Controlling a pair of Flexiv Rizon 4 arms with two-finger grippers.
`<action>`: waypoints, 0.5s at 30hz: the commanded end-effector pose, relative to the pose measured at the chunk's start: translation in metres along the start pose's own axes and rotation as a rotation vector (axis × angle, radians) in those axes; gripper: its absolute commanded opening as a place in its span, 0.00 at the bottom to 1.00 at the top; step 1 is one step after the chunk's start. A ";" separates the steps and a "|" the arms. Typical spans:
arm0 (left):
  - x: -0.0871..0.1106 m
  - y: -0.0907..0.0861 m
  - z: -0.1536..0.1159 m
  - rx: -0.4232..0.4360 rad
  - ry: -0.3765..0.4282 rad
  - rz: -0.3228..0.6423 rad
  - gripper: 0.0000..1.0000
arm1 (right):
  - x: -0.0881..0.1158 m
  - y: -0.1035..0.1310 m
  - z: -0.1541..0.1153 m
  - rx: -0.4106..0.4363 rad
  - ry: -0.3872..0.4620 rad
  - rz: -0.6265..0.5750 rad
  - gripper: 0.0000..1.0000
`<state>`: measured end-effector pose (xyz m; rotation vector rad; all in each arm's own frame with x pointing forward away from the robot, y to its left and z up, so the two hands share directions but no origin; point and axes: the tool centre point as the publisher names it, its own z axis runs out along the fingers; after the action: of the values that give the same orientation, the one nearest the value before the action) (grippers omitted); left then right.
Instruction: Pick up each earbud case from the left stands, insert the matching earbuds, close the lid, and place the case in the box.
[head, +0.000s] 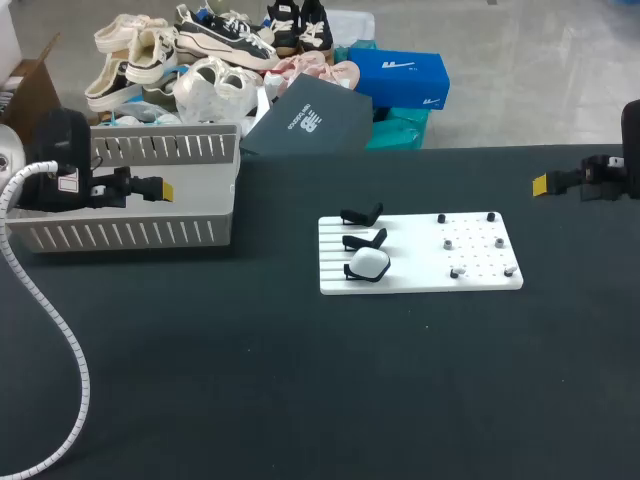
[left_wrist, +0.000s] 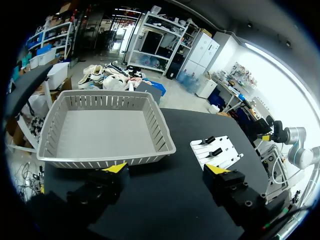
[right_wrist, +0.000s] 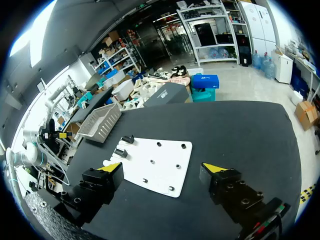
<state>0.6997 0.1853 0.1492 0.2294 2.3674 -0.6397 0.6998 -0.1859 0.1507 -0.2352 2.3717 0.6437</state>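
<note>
And there we were, both arms held wide of the action! Our left claw (left_wrist: 166, 170) hung at the table's (head: 300, 400) left edge, its yellow-tipped fingers spread wide and gripping nothing, with the grey slotted box (left_wrist: 105, 130) lying just ahead of it. That box sat at the table's far left corner. Over on the other side, our right claw (right_wrist: 162, 167) hovered at the right edge, toward the far corner. It too gaped fully open and carried nothing, well apart from the white board (head: 420, 253).

The board lay flat around the middle of the table. On its left part stood three black stands in a row, and the white earbud case (head: 369, 265) rested on the one nearest the table's front edge. We could not tell whether its lid was up or down. Small dark and pale bits (head: 475, 243) dotted the board's right part, too small for us to make out. A white coiled cable (head: 75, 370) trailed from our left arm across the near left corner.
</note>
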 end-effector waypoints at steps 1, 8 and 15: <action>-0.001 -0.001 0.000 -0.003 0.005 0.000 1.00 | 0.000 0.000 0.000 -0.001 0.000 0.000 1.00; -0.003 -0.005 0.003 0.080 0.052 0.043 1.00 | 0.000 0.000 0.000 -0.001 0.000 0.000 1.00; -0.017 -0.020 0.008 0.184 0.051 0.244 1.00 | 0.000 0.000 0.000 -0.001 0.000 0.000 1.00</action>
<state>0.7045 0.1645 0.1615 0.5203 2.3371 -0.6672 0.6999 -0.1858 0.1507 -0.2354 2.3718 0.6435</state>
